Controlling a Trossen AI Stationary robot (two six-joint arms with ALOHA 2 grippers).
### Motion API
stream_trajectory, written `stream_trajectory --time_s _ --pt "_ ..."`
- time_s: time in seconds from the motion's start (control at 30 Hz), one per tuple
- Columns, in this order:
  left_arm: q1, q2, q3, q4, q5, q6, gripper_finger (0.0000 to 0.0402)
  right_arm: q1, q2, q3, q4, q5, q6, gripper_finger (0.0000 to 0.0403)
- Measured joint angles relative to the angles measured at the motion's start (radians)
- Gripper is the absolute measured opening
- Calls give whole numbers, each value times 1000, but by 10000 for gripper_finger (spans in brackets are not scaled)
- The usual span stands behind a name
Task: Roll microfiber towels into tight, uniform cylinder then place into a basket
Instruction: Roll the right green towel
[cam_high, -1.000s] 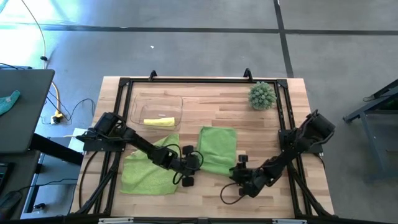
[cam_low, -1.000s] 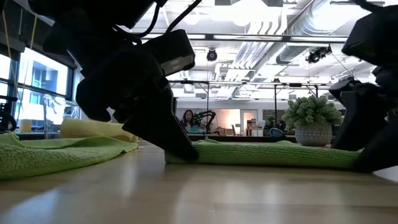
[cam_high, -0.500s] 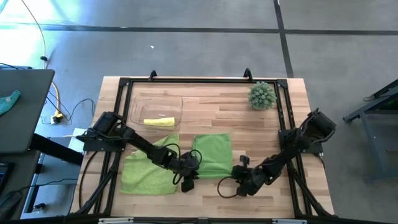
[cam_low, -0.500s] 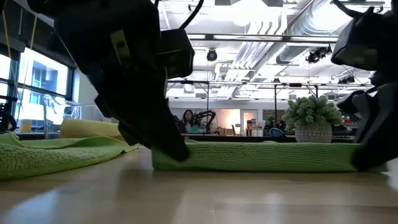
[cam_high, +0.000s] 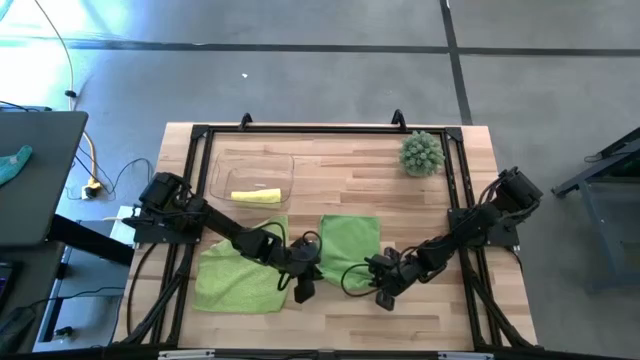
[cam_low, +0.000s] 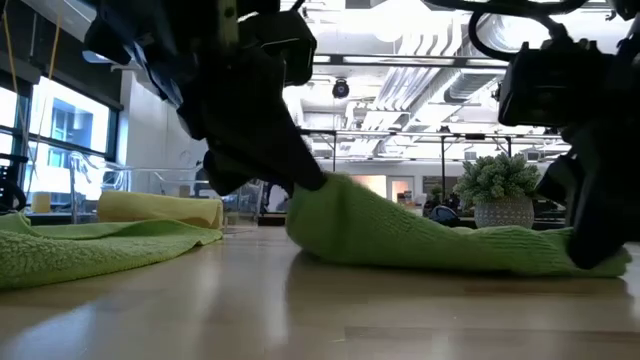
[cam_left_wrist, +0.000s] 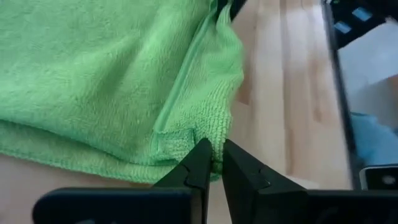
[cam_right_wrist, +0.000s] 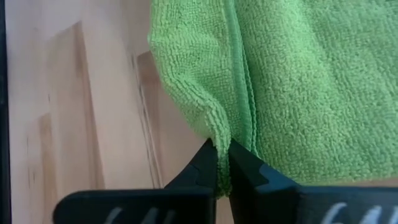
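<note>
Wooden slatted table: left gripper and right gripper now both clamped on near corners of middle lime-green microfiber towel; near edge lifted since a second ago, rolling can start.

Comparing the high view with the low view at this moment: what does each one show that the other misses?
Only the high view shows both arms whole. Only the low view shows the centre green towel's near edge lifted into a hump off the table. Both show the second green towel, the spiky plant, and the left gripper and right gripper pinching the centre towel.
</note>
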Motion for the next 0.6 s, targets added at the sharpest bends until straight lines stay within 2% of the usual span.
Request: stream_trajectory --time_s 0.17,0.27,0.37,0.6 --pt "0 0 1 -136 -54 29 28 0 -2 0 -8 13 46 2" --pt "-3 0 0 -234 -140 29 28 1 -2 0 -14 17 50 1" --pt "-13 -12 0 -253 -200 40 29 -1 -3 2 -23 24 79 1" --pt "-90 -73 2 -185 -169 213 29 -4 -5 3 -52 49 118 1"
